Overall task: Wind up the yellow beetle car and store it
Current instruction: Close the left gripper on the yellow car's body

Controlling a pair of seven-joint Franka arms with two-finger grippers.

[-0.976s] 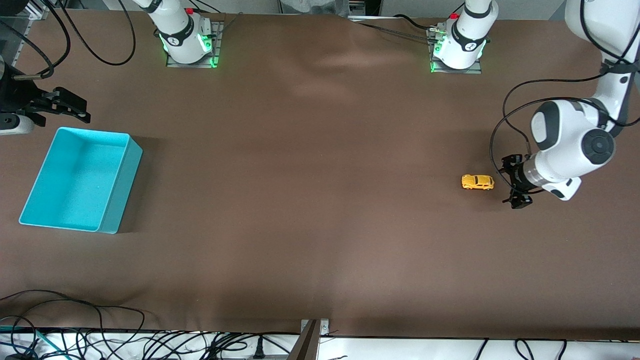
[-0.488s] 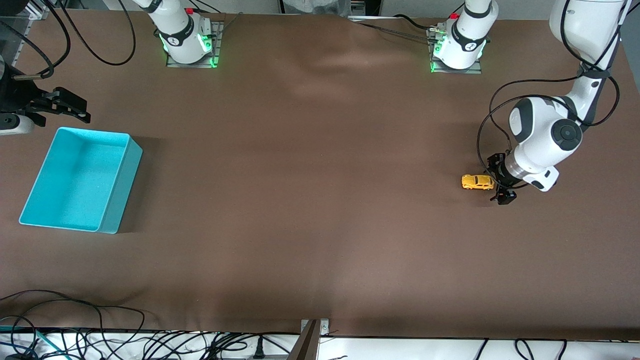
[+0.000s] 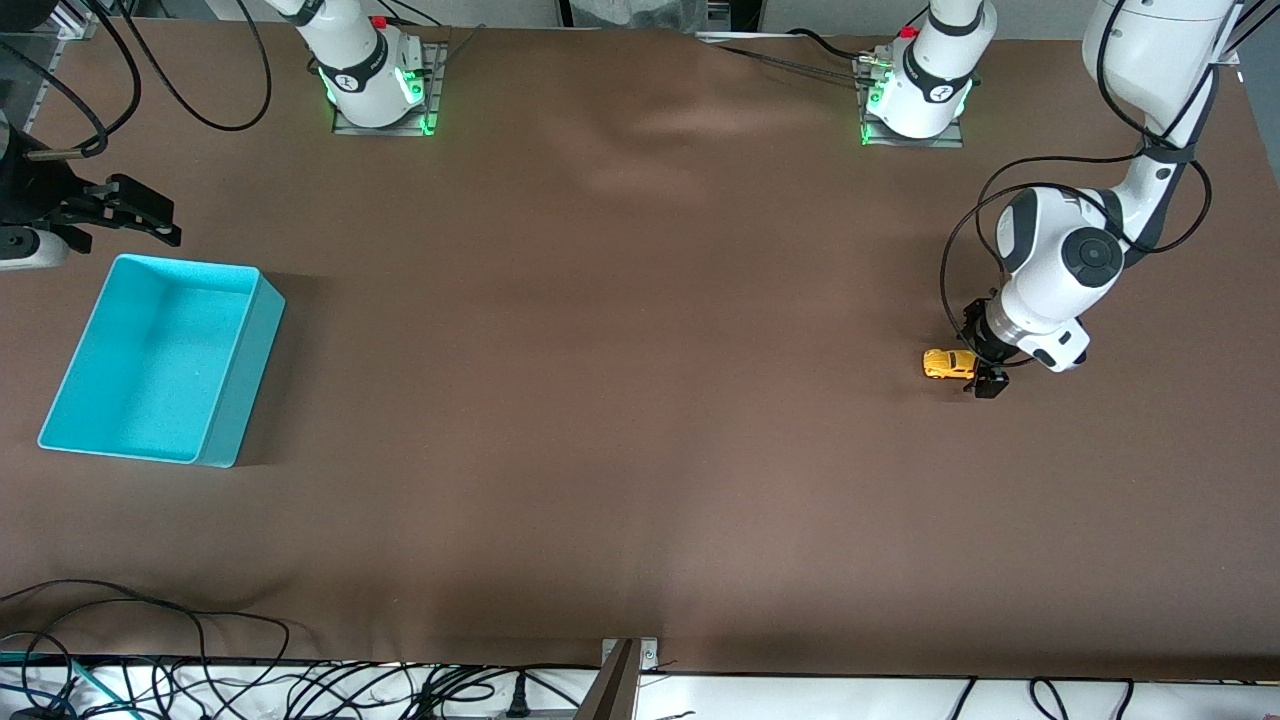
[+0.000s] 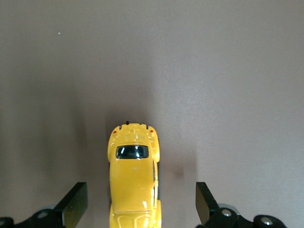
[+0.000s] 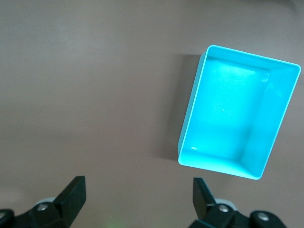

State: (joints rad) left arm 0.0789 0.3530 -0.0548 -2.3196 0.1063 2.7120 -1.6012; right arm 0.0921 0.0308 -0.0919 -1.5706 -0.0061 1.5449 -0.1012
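Car: the yellow beetle car sits on its wheels on the bare brown worktop, toward the left arm's end and well apart from the bin; in the left wrist view it lies lengthwise between the fingers.
Left hand: the left hand is low at one end of the car, fingers spread wide on either side of the body, touching nothing and holding nothing; I'd say it lines up this way to pinch the car across its flanks.
Bin: the teal bin stands open-topped at the right arm's end, presumably where the car goes.
Right hand: the right hand waits in the air beside the bin, fingers spread and empty.
Stage: grasp not yet made.
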